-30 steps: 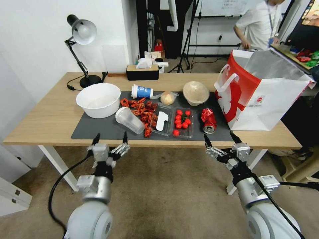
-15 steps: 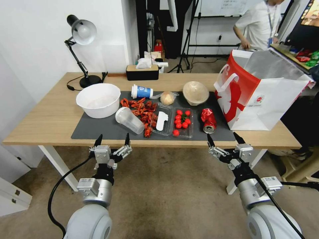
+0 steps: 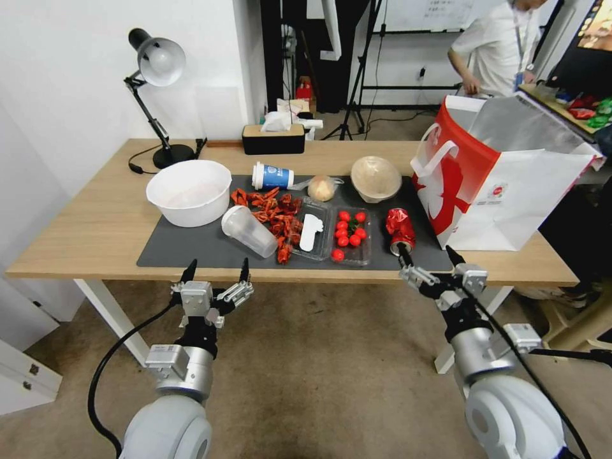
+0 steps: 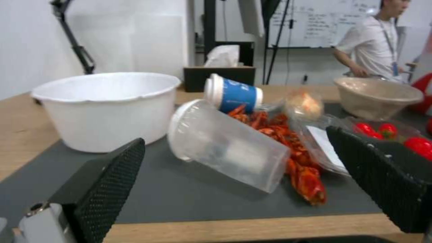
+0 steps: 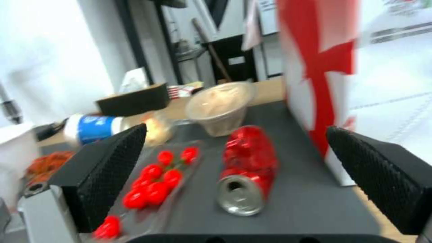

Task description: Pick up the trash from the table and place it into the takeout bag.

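We see a dark grey mat (image 3: 191, 248) on the light-wood table (image 3: 89, 236). On the mat lie a red can (image 3: 400, 229) with a silver end, a white cup (image 3: 273, 176) with a blue label, red tomatoes (image 3: 349, 231) and orange-red scraps (image 3: 275, 217). Beside the mat, the bag (image 3: 503, 185) is white with a red side panel and silver lining.

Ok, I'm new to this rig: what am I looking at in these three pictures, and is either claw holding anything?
The wide picture comes from the robot's head; the other two from cameras on its wrists. Both claws hang open at the table's near edge, holding nothing. The left claw faces the clear plastic cup lying on the mat, with the paper cup behind it. The right claw is lined up on the crushed red can, beside the takeout bag.
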Available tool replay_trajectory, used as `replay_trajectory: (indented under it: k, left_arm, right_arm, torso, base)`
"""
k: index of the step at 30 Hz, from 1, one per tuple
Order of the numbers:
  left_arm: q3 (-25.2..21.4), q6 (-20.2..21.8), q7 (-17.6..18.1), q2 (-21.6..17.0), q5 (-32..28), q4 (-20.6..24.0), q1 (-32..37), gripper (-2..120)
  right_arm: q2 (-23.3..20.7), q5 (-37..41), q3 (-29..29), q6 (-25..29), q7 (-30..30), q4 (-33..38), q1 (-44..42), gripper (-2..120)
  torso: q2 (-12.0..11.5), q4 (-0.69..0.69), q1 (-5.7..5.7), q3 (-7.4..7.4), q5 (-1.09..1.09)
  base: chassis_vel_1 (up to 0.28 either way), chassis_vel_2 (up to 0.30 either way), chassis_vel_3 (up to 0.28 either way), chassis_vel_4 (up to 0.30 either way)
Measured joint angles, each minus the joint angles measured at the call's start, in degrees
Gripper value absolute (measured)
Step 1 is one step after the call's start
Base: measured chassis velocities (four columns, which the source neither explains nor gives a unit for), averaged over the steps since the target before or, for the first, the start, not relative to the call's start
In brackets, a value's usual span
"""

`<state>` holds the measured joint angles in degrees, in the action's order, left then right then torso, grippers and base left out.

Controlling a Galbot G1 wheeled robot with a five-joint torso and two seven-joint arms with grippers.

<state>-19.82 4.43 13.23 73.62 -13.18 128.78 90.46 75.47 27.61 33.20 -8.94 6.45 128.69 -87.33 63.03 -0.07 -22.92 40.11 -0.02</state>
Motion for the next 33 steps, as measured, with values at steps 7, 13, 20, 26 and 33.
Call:
replay_trajectory:
  k: [7,13,20,26,33]
  left_arm:
    - [-0.74,0.12,0.09,-0.82,-0.46,0.30,0.55,100]
    - [-0.86,0.35,0.19,-0.80,-0.47,0.37,0.83,100]
    - [-1.09,1.00,0.47,-0.74,-0.47,-0.25,0.67,100]
    - [-1.52,1.33,0.61,-0.84,-0.76,-0.88,0.36,100]
    - [-2.07,1.37,0.73,-0.78,-1.07,-1.38,0.28,100]
  right_arm:
    - [-2.92,1.21,-4.91,-4.72,7.69,-3.34,7.74,100]
    - [-6.66,6.27,-8.57,-6.86,11.31,-8.24,14.61,100]
    - [-8.68,11.40,-11.37,-11.54,17.92,-13.10,22.04,100]
    - [-9.23,14.40,-15.00,-16.79,23.84,-17.27,28.47,100]
    - [-8.72,18.68,-18.69,-23.71,31.41,-20.13,34.42,100]
  torso:
    - [0.00,0.08,0.00,0.00,0.02]
    - [0.00,0.07,0.00,0.00,0.02]
    - [-0.01,0.07,0.00,0.00,0.02]
    - [-0.01,0.07,-0.01,0.00,0.02]
    - [-0.01,0.07,0.00,0.00,0.02]
  base:
    - [0.000,0.000,0.000,0.000]
    - [0.000,0.000,0.000,0.000]
    - [0.000,0.000,0.000,0.000]
    - [0.000,0.000,0.000,0.000]
    - [0.000,0.000,0.000,0.000]
